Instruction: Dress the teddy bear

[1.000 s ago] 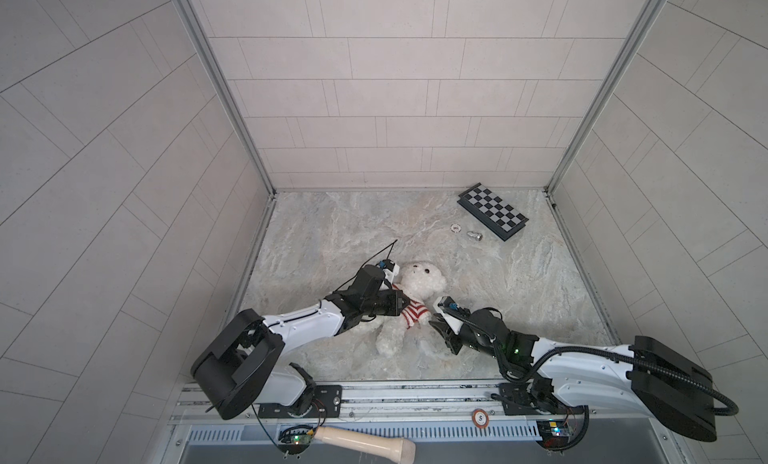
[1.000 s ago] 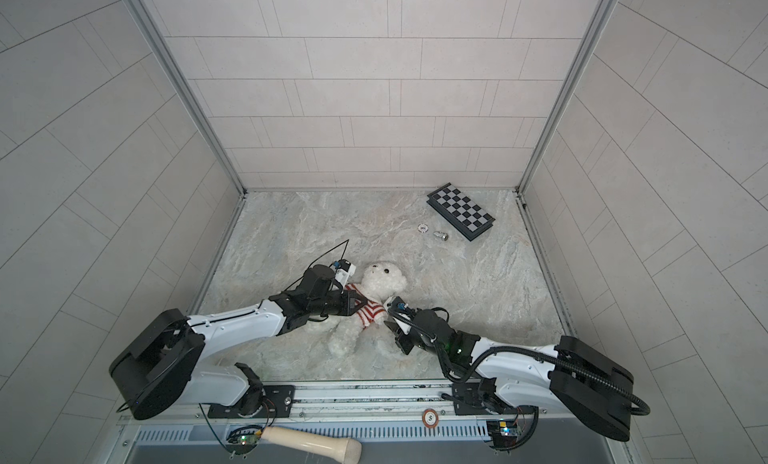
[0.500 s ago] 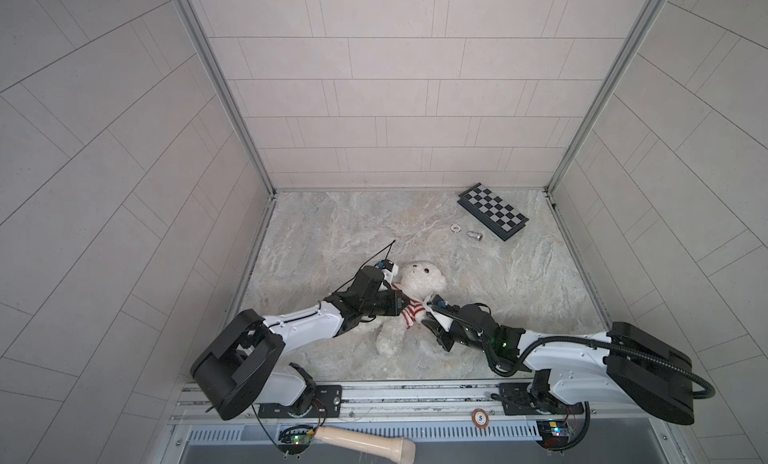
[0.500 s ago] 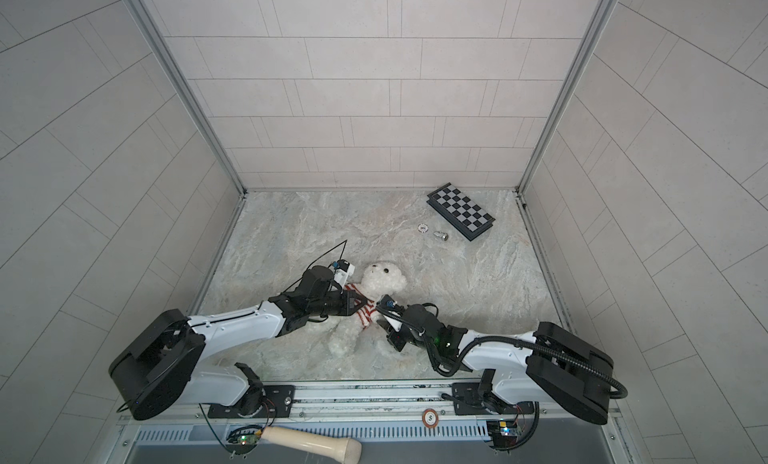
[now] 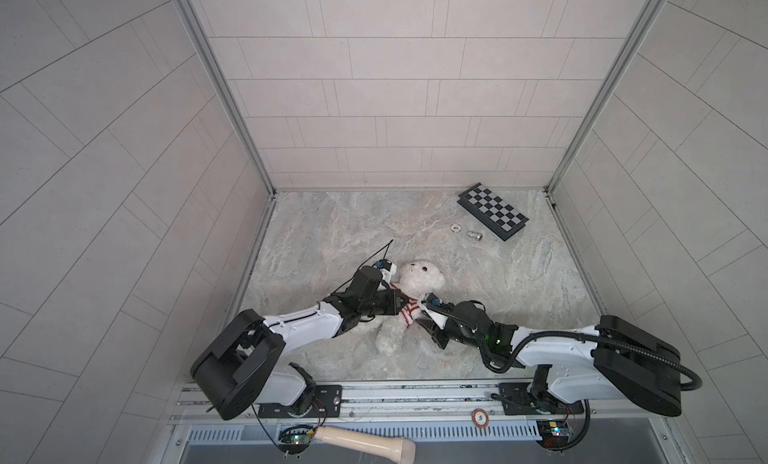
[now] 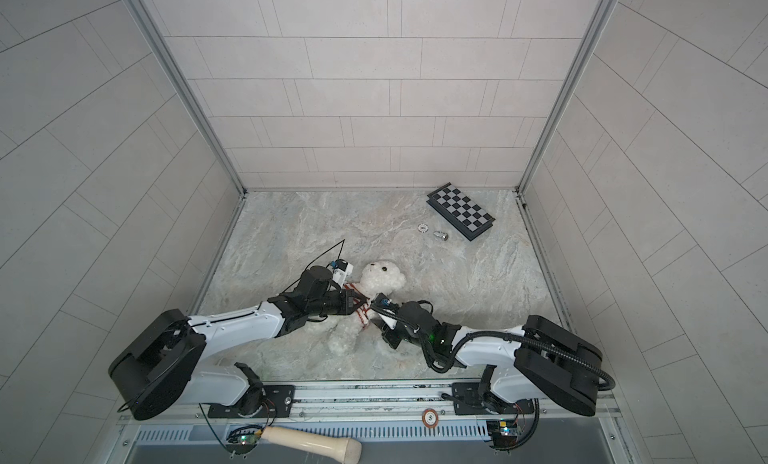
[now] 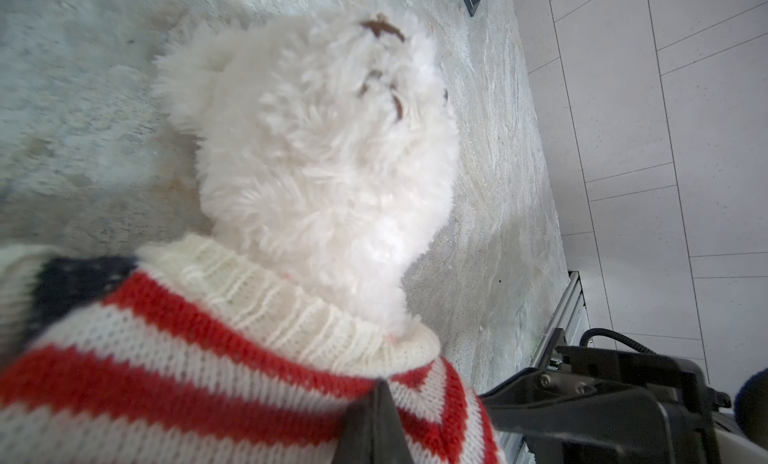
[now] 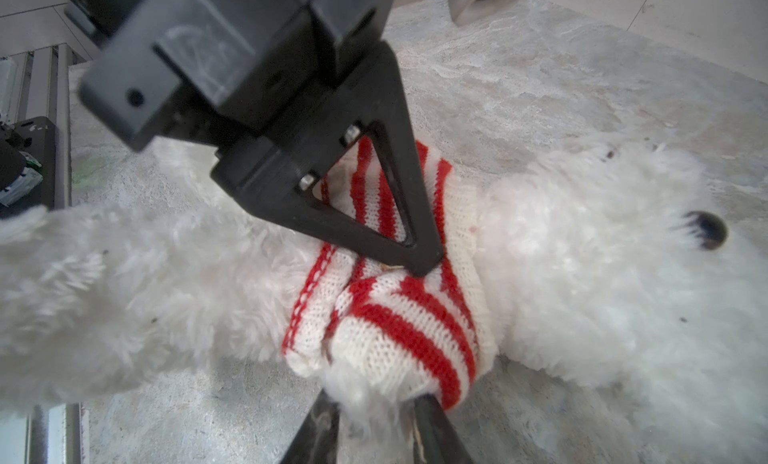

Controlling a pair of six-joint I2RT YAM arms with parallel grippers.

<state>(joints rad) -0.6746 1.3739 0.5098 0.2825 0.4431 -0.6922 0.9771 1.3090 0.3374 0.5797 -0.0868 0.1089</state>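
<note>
Teddy bear (image 5: 419,277) mid-tabletop (image 5: 374,233), head to 1 o'clock; prob. soft, light, squashy. L gripper (image 8: 417,264) pinched shut on sweater (image 8: 399,329) chest. R gripper (image 8: 374,403) narrow astride sleeved paw, grip unclear. Best hold prob. knit hem, not fur.

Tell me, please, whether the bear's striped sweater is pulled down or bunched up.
Pulled down: the striped sweater covers the teddy bear from neck to about the tops of the legs; bare fur shows below its hem.
</note>
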